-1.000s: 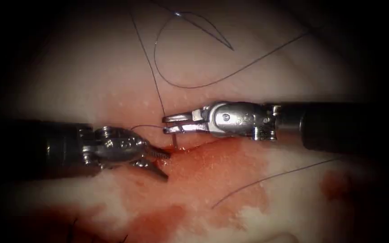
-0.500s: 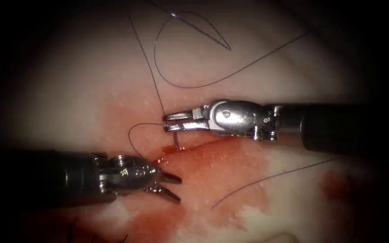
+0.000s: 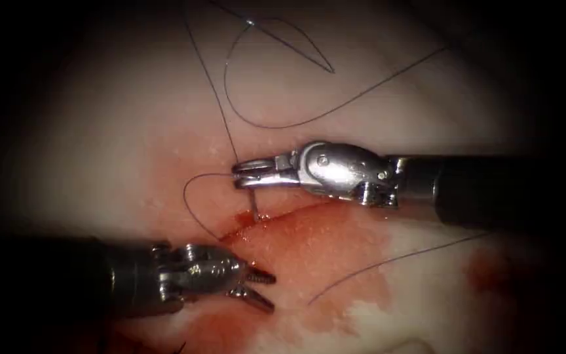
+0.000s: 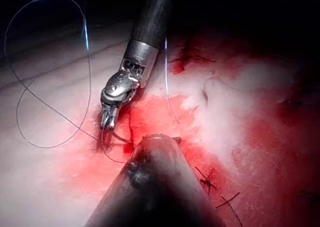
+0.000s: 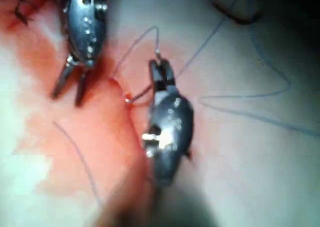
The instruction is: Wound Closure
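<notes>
My right tool (image 3: 237, 176) comes in from the right with its jaws shut on the curved needle (image 3: 255, 202), near its thread end as far as I can tell. The needle runs down from the jaws into the tissue (image 3: 119, 144) at the left end of the cut (image 3: 276, 215). Thread (image 3: 194, 185) loops left from the jaws, and more thread (image 3: 257, 124) curls over the far tissue. My left tool (image 3: 270, 293) lies low on the left, below the cut, jaws open and holding nothing. The right wrist view has the right tool (image 5: 159, 67) and the left tool (image 5: 66, 98) beside it.
Red fluid (image 3: 316, 252) covers the tissue below the cut. A loose strand of thread (image 3: 388, 259) lies across it toward the right. Short dark ends of earlier stitches (image 4: 212, 179) sit on the stained tissue near the left tool's shaft.
My left tool has drawn away from the needle, down and to the right, jaws still open. The thread loop left of the right tool has widened. The right tool has kept its hold on the needle.
</notes>
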`<state>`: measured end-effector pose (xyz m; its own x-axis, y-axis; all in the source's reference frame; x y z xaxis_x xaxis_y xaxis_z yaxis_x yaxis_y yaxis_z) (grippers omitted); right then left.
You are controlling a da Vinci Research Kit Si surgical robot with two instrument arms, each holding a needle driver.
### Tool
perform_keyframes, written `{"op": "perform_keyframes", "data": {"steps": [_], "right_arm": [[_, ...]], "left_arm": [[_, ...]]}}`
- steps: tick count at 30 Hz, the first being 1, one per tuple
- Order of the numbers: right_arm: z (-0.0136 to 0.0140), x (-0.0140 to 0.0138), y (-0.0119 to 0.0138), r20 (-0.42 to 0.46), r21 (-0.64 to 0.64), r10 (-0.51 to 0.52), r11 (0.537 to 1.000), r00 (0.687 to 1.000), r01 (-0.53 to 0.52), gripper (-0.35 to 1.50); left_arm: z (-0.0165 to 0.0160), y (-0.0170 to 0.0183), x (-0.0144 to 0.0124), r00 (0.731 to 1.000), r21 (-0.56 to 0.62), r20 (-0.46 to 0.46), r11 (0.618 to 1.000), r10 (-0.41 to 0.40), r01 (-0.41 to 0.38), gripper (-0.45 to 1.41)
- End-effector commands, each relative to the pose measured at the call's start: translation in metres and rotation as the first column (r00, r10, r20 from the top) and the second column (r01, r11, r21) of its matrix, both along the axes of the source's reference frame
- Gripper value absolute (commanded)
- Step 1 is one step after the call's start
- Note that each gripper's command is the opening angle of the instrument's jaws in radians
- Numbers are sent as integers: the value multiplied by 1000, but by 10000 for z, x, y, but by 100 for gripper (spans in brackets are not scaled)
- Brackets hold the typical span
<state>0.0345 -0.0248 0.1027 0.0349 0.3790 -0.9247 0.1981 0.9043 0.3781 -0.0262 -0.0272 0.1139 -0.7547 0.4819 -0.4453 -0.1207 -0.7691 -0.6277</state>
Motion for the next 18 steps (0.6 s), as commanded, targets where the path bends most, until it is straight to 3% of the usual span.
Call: {"op": "perform_keyframes", "data": {"steps": [1, 18], "right_arm": [[2, 8, 0, 9, 30, -6, 1000, 1000, 5, -35], [1, 6, -3, 44, 164, -56, 985, 997, 48, -35]], "left_arm": [[8, -3, -5, 1000, 2, 3, 1000, 4, -4, 27], [24, -8, 5, 1000, 2, 11, 1000, 22, -22, 27]]}}
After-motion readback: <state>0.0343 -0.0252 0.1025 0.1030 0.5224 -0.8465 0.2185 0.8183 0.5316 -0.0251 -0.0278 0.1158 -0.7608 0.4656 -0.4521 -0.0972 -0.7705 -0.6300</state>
